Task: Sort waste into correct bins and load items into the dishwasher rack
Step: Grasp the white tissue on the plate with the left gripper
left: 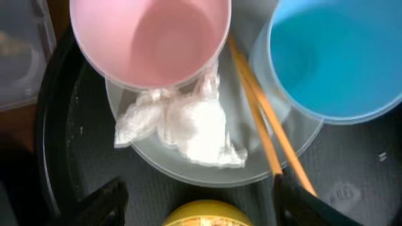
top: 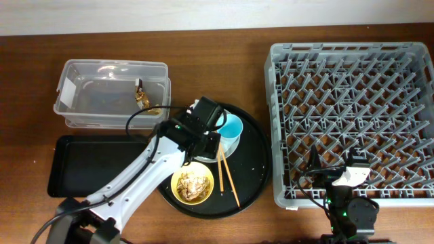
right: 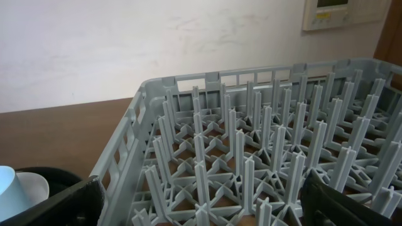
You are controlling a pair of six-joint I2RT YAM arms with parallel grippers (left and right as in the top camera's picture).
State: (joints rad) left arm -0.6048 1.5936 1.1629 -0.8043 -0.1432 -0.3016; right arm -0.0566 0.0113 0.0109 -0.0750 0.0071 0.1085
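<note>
On the large round black tray, mid-table, the left gripper hangs low over the dishes with its fingers spread wide, grasping nothing. Directly under it, the crumpled white tissue lies on the pale grey-blue round plate, partly tucked beneath the pink cup. The light-blue cup stands upright on the same plate, beside the pink one. The pair of wooden chopsticks runs diagonally between the cups, one end resting on the plate. The yellow bowl sits at the tray's near edge and holds the beige flaky food scraps. The small gold-and-brown foil wrapper lies inside the clear rectangular plastic tub. The shallow black rectangular tray sits just in front of the tub. The right gripper is released, holds nothing, and hovers at the near edge of the large square grey plastic dishwasher rack.
</note>
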